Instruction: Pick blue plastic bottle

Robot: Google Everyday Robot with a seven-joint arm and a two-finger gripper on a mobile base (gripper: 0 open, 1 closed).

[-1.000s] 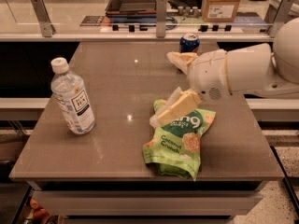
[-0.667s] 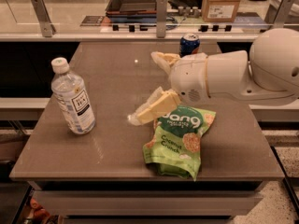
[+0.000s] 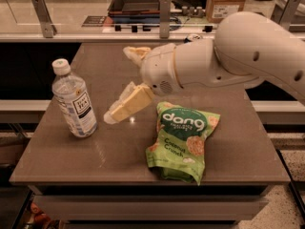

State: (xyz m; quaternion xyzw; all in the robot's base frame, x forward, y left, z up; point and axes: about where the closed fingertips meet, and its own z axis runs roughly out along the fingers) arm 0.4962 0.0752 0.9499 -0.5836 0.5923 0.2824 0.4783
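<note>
The blue plastic bottle (image 3: pixel 74 101) stands upright on the left side of the brown table (image 3: pixel 109 161); it is clear with a white cap and a white label with dark print. My gripper (image 3: pixel 117 85) is open, just right of the bottle and not touching it. Its fingers are cream-coloured; one fingertip (image 3: pixel 114 113) points at the bottle's lower half, the other (image 3: pixel 133 52) lies further back. The white arm (image 3: pixel 248 51) reaches in from the right.
A green "dang" snack bag (image 3: pixel 183 140) lies on the table's right half, below the arm. Behind the table runs a counter with metal posts (image 3: pixel 165 16), a dark tray (image 3: pixel 138 1) and a cardboard box (image 3: pixel 228 1).
The arm has swung left across the table, bringing the open gripper from over the snack bag to close beside the bottle. The bottle and bag have not moved.
</note>
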